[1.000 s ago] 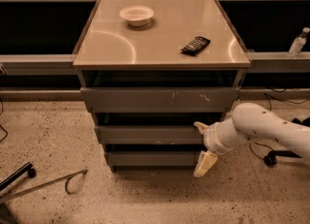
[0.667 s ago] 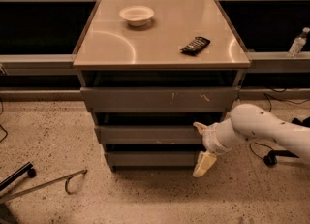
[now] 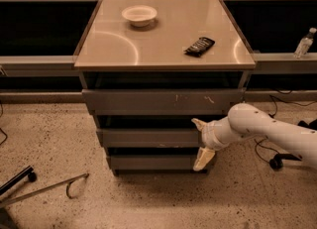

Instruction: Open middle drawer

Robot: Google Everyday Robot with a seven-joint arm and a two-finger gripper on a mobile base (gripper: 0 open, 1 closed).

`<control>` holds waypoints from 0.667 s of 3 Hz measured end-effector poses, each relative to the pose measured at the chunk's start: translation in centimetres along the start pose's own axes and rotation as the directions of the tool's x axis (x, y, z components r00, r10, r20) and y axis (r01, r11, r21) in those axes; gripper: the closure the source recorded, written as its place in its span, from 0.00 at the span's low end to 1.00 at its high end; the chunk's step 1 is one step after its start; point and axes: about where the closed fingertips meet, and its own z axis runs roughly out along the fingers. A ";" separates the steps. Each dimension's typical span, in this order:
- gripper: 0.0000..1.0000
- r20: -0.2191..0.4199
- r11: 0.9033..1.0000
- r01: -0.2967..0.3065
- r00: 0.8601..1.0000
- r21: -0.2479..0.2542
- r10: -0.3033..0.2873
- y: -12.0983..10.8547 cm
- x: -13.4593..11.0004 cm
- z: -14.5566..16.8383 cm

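Note:
The middle drawer [image 3: 148, 137] is the second of three grey fronts under the tan counter top [image 3: 163, 44], below the larger scratched front [image 3: 158, 101] and above the lowest front [image 3: 153, 162]. Its front stands slightly out, with a dark gap above it. My gripper [image 3: 200, 141] comes in from the right on a white arm [image 3: 267, 131]. Its fingers are spread: the upper fingertip [image 3: 198, 124] sits at the drawer's top right edge and the lower fingertip [image 3: 202, 159] hangs in front of the lowest front. The drawer's right end lies between them.
A white bowl [image 3: 139, 15] and a dark snack bag [image 3: 199, 46] lie on the counter top. A clear bottle [image 3: 303, 43] stands on the right ledge. A metal frame [image 3: 44, 189] lies on the speckled floor at left. Cables and a caster [image 3: 275, 162] lie at right.
My gripper has shifted very slightly to the left along the drawer fronts. The drawers look the same.

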 end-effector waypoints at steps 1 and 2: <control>0.00 0.022 1.000 0.018 1.000 0.013 -0.018 -1.5 1.2 1.7; 0.00 0.026 1.000 0.004 1.000 0.013 -0.004 -1.8 2.9 2.8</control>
